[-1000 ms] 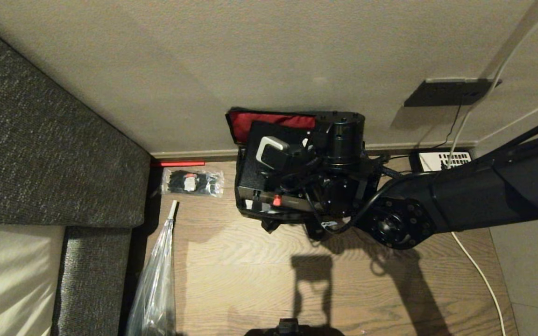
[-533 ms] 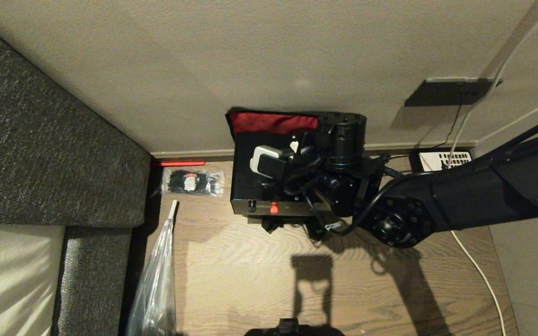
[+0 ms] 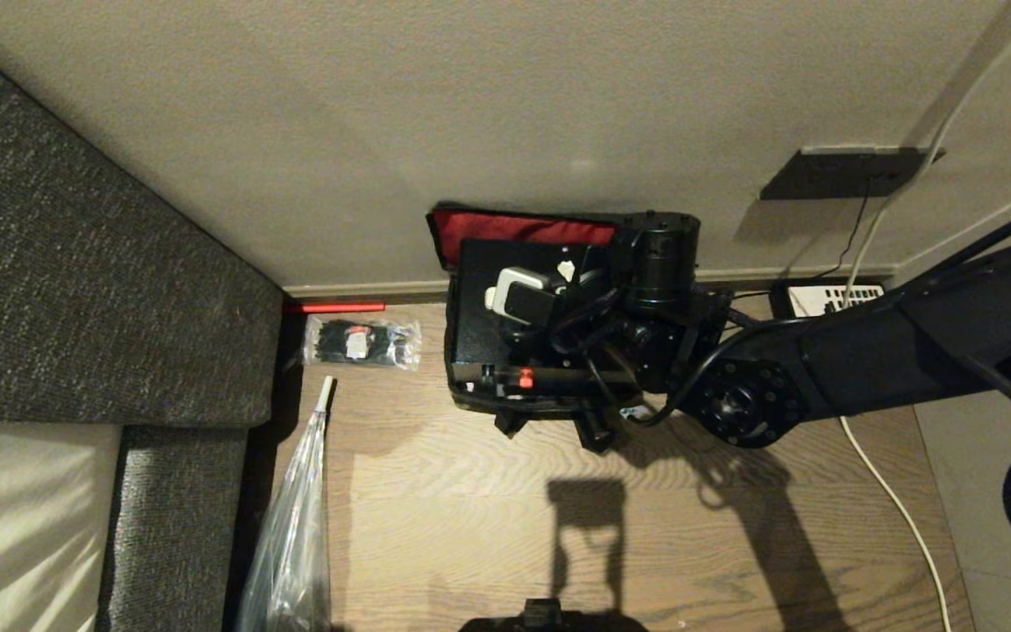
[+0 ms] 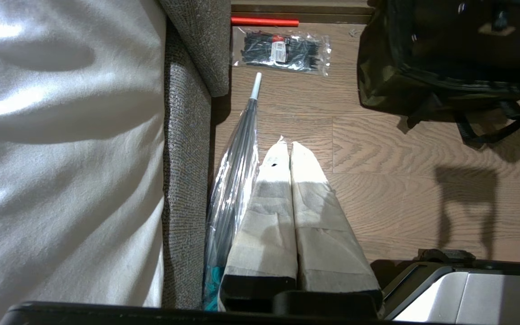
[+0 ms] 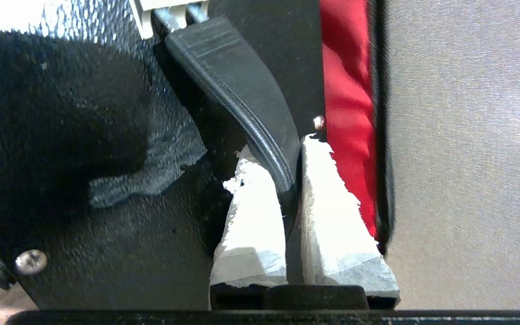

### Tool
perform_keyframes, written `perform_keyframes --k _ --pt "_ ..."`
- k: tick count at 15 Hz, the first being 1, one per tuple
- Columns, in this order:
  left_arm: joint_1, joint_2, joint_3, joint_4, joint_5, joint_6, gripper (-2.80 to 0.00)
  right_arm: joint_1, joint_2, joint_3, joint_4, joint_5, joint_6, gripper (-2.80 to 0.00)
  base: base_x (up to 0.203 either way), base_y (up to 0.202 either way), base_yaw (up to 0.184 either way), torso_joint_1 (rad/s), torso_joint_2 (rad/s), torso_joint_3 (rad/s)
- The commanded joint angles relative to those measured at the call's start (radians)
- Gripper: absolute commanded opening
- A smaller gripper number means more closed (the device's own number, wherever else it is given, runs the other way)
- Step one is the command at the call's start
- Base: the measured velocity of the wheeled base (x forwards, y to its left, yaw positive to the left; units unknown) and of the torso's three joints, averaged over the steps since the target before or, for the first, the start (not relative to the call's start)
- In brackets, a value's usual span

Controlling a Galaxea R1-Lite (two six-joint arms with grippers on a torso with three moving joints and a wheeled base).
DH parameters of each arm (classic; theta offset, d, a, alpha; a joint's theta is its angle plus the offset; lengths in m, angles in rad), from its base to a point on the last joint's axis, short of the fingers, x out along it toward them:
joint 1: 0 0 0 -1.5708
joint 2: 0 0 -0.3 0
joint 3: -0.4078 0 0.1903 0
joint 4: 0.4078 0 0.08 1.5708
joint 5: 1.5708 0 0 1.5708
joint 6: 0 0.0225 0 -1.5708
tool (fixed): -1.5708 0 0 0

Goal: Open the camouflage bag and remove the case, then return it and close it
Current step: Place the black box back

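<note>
The handle [image 5: 242, 85] of the case [image 3: 479, 303] is clamped between the right gripper [image 5: 289, 180] fingers, above the camouflage bag [image 4: 422, 85]. The left gripper [image 4: 285, 146] is pressed closed, holding nothing. No writing can be read.

Dim warm light, perhaps slightly blurred

Cloth, textured black shell and oak-look boards by the wall

The case [image 3: 479, 333] has a matt black, pebbly shell with a small bright metal screw [image 5: 31, 262] at one corner; its handle [image 5: 237, 85] is smooth ribbed plastic. The camouflage bag [image 4: 391, 76] around the case is soft woven cloth, its red lid lining [image 3: 505, 230] smooth and faintly shiny. The right gripper [image 5: 292, 180] fingers [image 5: 251, 212] wear rough, frayed pale tape. Beside the bag, the floor [image 3: 435, 491] shows matt wood grain, the cable-tie packet [image 3: 362, 342] glossy clear plastic, the sofa [image 3: 93, 298] coarse grey weave, the wall [image 3: 383, 114] finely textured and matt.
</note>
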Motion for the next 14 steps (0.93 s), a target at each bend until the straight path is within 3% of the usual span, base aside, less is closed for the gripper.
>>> perform_keyframes --k 1,14 --pt "0.001 -0.002 0.003 0.000 0.001 -0.001 -2.80 -0.019 0.023 0.011 -0.021 0.011 -0.004 -2.80 0.000 0.000 0.000 0.000 0.00 0.000" --pt "0.001 -0.002 0.003 0.000 0.001 -0.001 -2.80 -0.032 0.132 -0.002 -0.070 0.013 0.025 -2.80 0.000 0.000 0.000 0.000 0.00 0.000"
